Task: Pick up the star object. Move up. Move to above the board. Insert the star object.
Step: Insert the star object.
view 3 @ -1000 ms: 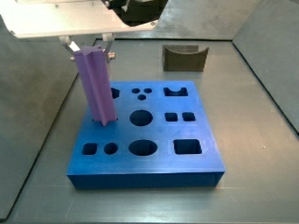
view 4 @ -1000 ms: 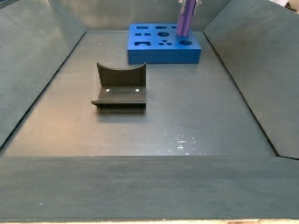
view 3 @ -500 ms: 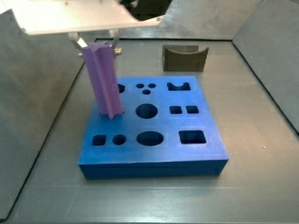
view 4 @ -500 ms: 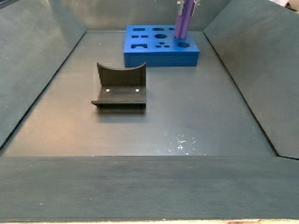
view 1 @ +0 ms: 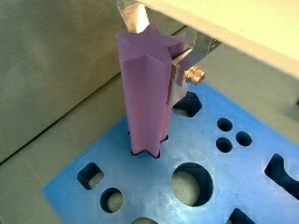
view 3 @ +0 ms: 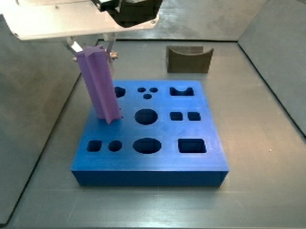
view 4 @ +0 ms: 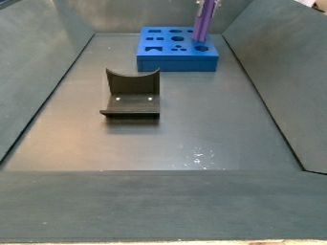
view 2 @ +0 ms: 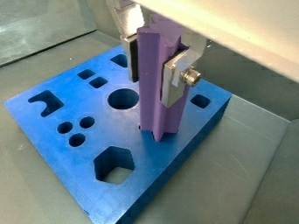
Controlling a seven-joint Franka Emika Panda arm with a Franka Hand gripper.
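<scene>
The star object [view 3: 99, 85], a tall light-purple prism, stands upright with my gripper [view 3: 93, 46] shut on its upper end. In both wrist views the silver fingers [view 1: 181, 74] [view 2: 177, 74] clamp opposite sides of the star object [view 1: 146, 96] [view 2: 158, 96]. Its lower tip meets the blue board [view 3: 149, 176] at a dark star-shaped hole near the middle of one edge. How deep it sits I cannot tell. The board [view 4: 179, 63] lies at the far end of the floor in a side view, with the star object [view 4: 202, 21] rising from it.
The fixture [view 3: 188, 59] [view 4: 130, 94], a dark olive bracket, stands on the floor apart from the board. Grey sloped walls [view 4: 38, 105] close in the floor on the sides. The board's other holes [view 2: 122, 99] [view 1: 187, 184] hold nothing.
The board and the star object shifted slightly to the right, then partly back left. The gripper stays shut on the star object.
</scene>
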